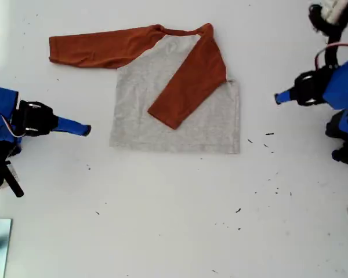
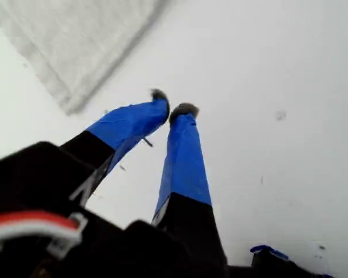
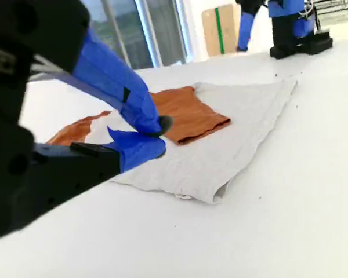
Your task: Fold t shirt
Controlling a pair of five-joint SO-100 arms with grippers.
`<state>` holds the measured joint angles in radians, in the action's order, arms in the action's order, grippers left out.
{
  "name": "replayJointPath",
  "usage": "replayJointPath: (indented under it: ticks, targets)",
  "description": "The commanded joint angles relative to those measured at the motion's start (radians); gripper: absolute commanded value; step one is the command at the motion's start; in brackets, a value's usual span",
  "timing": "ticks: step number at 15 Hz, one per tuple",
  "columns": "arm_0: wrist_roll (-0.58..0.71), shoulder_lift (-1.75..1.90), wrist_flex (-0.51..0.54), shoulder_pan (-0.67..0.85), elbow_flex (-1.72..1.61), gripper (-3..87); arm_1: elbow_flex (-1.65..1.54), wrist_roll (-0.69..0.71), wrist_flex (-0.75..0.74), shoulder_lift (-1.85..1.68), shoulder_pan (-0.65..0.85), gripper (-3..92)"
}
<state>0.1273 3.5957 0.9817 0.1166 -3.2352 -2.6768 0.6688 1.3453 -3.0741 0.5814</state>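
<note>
- The t shirt (image 1: pixel 185 124) is lying flat on the white table (image 1: pixel 162 220), toward 12 o'clock from the table's middle in the exterior view.
- One rust sleeve (image 1: pixel 188 84) is lying folded across the grey body; the other sleeve (image 1: pixel 98 49) is stretching out toward 10 o'clock.
- My first gripper (image 2: pixel 175 109) is hovering at the shirt's 3 o'clock, tips nearly touching, holding nothing.
- My second gripper (image 3: pixel 160 138) is sitting at 9 o'clock, also narrow and empty.

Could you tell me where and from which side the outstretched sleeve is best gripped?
Probably the cuff end of the outstretched sleeve, with my second gripper coming from the exterior view's left. That end lies flat and free on the table, away from the grey body.
</note>
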Motion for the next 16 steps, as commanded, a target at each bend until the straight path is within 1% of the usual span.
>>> replayJointPath:
  ticks: [1,2,3,4,5,6,7,8,9,11,13,14,16]
  targets:
    - [-0.187,-0.083,-0.118,-0.058,0.044,-0.3,-0.16,-0.066,0.0,-0.222,-0.058,3.5]
    - [-0.244,-0.353,-0.1,-0.055,0.206,-0.3,-0.195,-0.08,-0.02,-0.235,-0.083,3.5]
    - [-0.307,-0.707,0.023,-0.054,0.477,-0.3,-0.224,-0.083,-0.029,-0.235,-0.083,3.5]
    - [-0.322,-0.999,0.227,-0.011,0.773,-0.3,-0.242,-0.081,-0.04,-0.235,-0.084,3.5]
    - [-0.301,-1.144,0.379,0.071,0.988,1.6,-0.25,-0.08,-0.041,-0.236,-0.086,3.5]
    - [-0.216,-1.132,0.388,0.183,1.048,4.5,-0.249,-0.086,-0.034,-0.25,-0.1,3.5]
    - [-0.121,-1.086,0.396,0.321,1.045,9.3,-0.252,-0.091,-0.017,-0.296,-0.109,3.5]
    - [-0.017,-1.065,0.436,0.48,1.045,14.7,-0.264,-0.098,0.005,-0.362,-0.118,3.5]
    - [0.072,-1.049,0.448,0.627,1.039,17.9,-0.278,-0.107,0.021,-0.417,-0.132,3.5]
    - [0.186,-1.143,0.431,0.807,1.081,32.8,-0.285,-0.114,0.026,-0.426,-0.147,3.5]
    - [0.255,-1.203,0.385,0.971,1.06,33.3,-0.285,-0.112,0.026,-0.426,-0.152,3.5]
    - [0.279,-1.233,0.373,1.028,1.055,33.2,-0.284,-0.109,0.026,-0.426,-0.152,3.5]
    - [0.253,-1.252,0.333,1.086,0.985,32.6,-0.282,-0.101,0.023,-0.426,-0.147,3.5]
